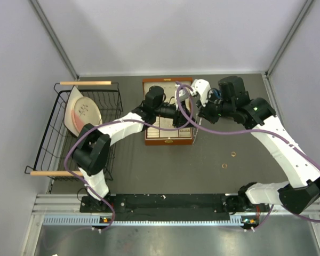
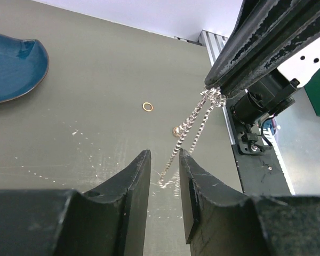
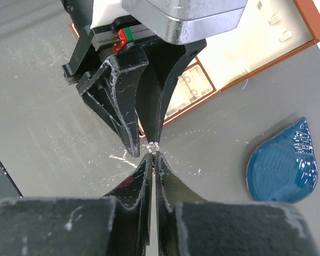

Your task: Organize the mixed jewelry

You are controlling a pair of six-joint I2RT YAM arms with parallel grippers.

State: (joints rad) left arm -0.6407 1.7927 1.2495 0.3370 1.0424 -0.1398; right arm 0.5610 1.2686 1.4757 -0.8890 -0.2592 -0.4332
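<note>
The left wrist view shows you the thin silvery chain hanging from the pinching right fingers, down between the spread left fingers. The right wrist view gives only its top glint.

The open wooden box, cream-lined, lies right under my left pincer and reaches away behind it. Ahead of the tips and off to the left in my wrist view, a blue dish sits on the scratched grey table, apart from the box. Well off to the pincer's left stands a black wire rack with wooden handles, and a cream plate leans inside it.
</note>
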